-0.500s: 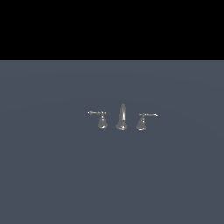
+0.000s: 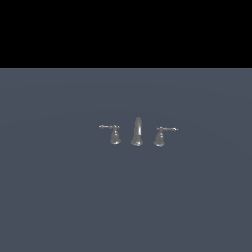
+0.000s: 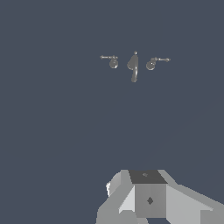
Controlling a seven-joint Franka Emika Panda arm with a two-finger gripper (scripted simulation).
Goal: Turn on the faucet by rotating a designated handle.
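Grey and white blocky parts of the robot's hand (image 3: 146,199) fill the near edge of the wrist view, and its fingers show there, closed together; nothing shows in its hold and it touches nothing visible. It is well apart from the small shiny grey metal three-piece faucet (image 2: 137,132), and does not appear in the exterior view at all. Beyond it spreads the flat slate-blue worktop (image 2: 59,197), on which the faucet stands. In the exterior view the tall tapered central spout (image 2: 137,131) stands upright in the middle. Just beside it, on the exterior view's left, is the small grey metal bell-shaped handle (image 2: 114,134), its thin lever arm pointing away from the spout toward that left. On the other side of the spout stands the twin bell-shaped handle (image 2: 159,137), its lever pointing toward the exterior view's right.
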